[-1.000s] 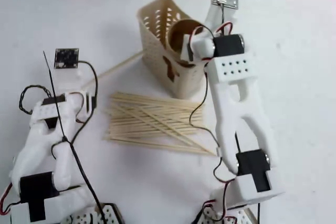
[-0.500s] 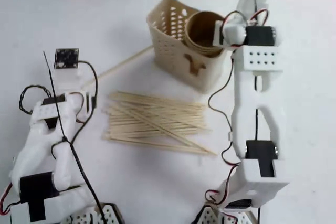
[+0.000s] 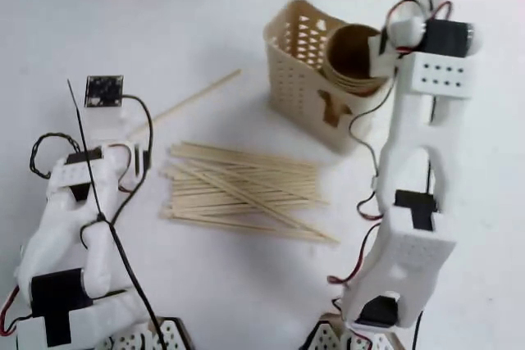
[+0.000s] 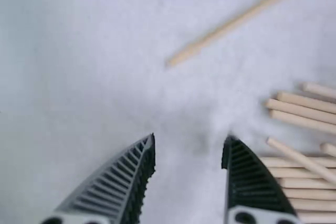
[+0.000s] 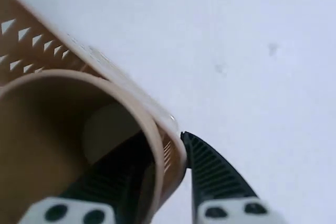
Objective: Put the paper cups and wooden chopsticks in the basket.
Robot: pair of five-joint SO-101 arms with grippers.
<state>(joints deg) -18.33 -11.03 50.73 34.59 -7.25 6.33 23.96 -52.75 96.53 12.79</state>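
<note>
Nearest the bases, the left arm sits folded at the near left of the bench (image 3: 205, 30). Its left claw (image 4: 189, 142) points down at bare surface with its fingers spread and nothing between them. Just beside one finger (image 4: 247, 177) lie the blunt ends of the pile of chopsticks (image 4: 299, 145). From above, the pile sits in the middle of the bench between the two arms. Most sticks have their long axes running side to side, roughly parallel to each other, and a few lie across them at a slant, with one reaching out past the pile toward the right arm. A little beyond the left claw, and apart from the pile, a single chopstick (image 3: 193, 100) lies at a diagonal, with its near end toward the left arm and its far end pointing toward the basket (image 3: 299, 88). The basket stands farther back on the right with its open mouth up. The paper cups (image 3: 353, 59) are nested one inside another in its right end, also mouth up. The right arm stretches out to them, and the right claw (image 5: 160, 145) is closed over the rims. One finger is inside the top cup and the other is outside the basket wall, pinching cup and basket edge together.
</note>
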